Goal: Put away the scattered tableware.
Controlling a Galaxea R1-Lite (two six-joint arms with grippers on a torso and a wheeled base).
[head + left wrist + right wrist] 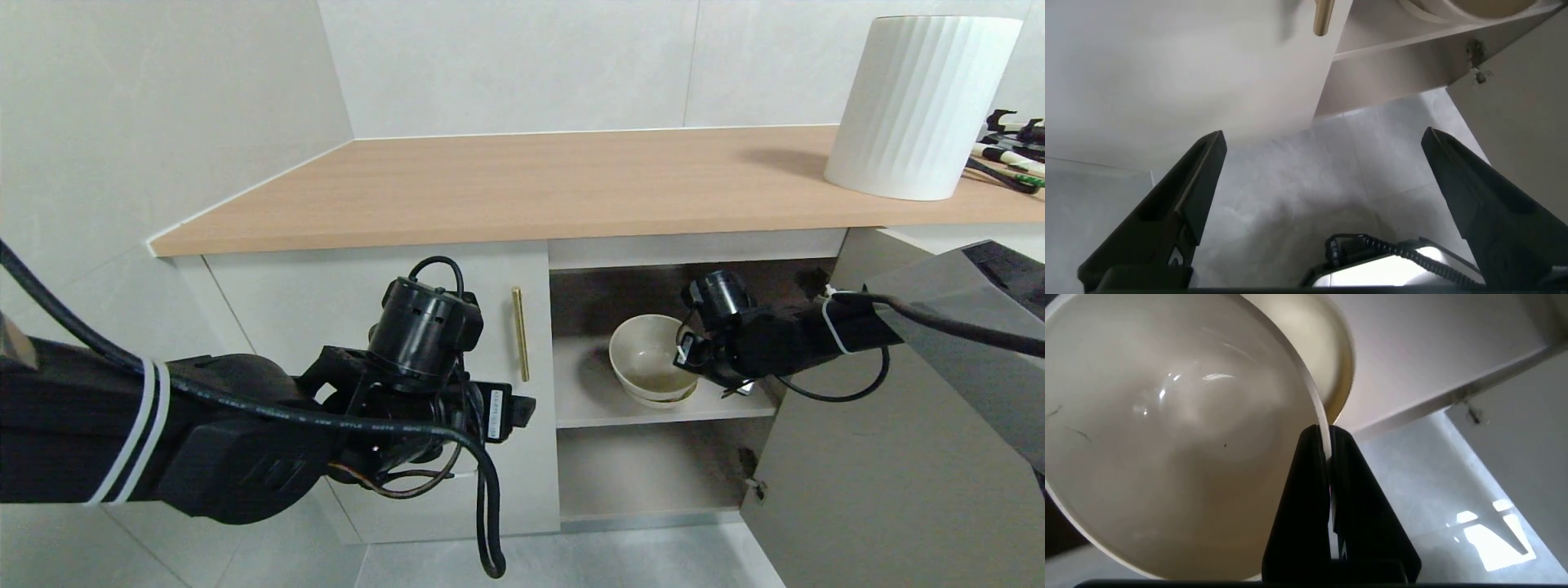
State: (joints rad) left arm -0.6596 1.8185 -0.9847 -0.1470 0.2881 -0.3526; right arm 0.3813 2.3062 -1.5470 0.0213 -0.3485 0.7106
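Items: two cream bowls, the gripped one, glossy inside, found tilted over the other on the upper shelf (588, 396) of a low white cabinet (371, 286), a little left of the middle of the open compartment and near the shelf's front edge. Right gripper (1328, 469): inside the compartment, at the tilted bowl's right side, its two dark fingers (1310, 482) closed to a narrow pinch over the bowl's rim, one finger inside the wall and one outside, so that the rim passed between them; bowl and gripper were in contact. Whether the tilted bowl's foot bore on the other bowl could not be told. Left gripper (1323, 139): outside the cabinet, low before the shut left-hand door (326, 282), well apart from the bowls, fingers spread wide and holding nothing, with pale floor (1315, 196) seen between them. Fittings: a slim brass handle (520, 333), upright along the shut door's inner edge, just beside the open compartment; the right-hand door (898, 474) swung fully open towards the robot's right. Above: a wooden counter (522, 180) carrying a white ribbed container (922, 106) at its right end, with a few utensils (1008, 155) lying beyond it at the far right edge.
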